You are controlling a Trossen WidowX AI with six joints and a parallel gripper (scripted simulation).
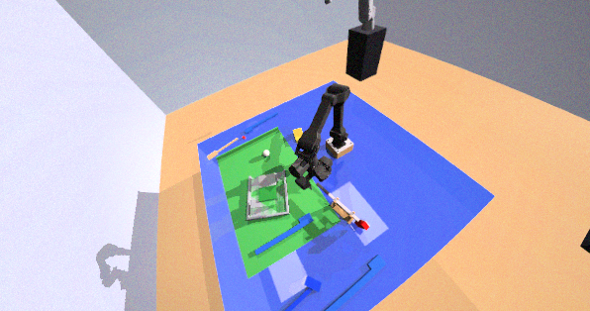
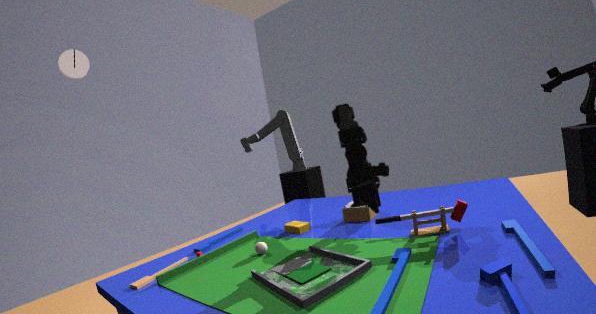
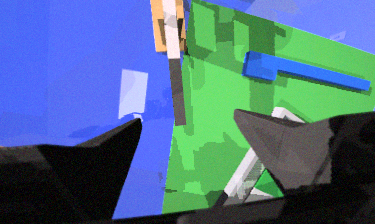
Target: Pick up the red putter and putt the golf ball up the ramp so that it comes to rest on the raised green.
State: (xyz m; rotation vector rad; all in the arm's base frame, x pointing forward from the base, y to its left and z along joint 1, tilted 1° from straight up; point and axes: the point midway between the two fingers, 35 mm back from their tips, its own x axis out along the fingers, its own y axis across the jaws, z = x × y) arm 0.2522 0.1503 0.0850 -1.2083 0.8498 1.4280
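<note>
Claw (image 3: 186,122): spread wide, holding nothing, hanging above the dark grip end of the red putter (image 1: 342,209). Putter: lying on its wooden rack (image 2: 428,224), red head outermost. I'd lower straight, straddling the shaft squarely, well short of the rack.

A matt blue mat (image 1: 421,186) is seen spread over the wood-toned desk (image 1: 520,142). The green putting surface (image 1: 247,236) looks flat and dull. The putter (image 2: 420,214) shows a dark matt grip, a pale metal-like shaft and a red head, laid on a wood-coloured stand (image 2: 429,227). The claw (image 3: 186,132) appears matt black.
</note>
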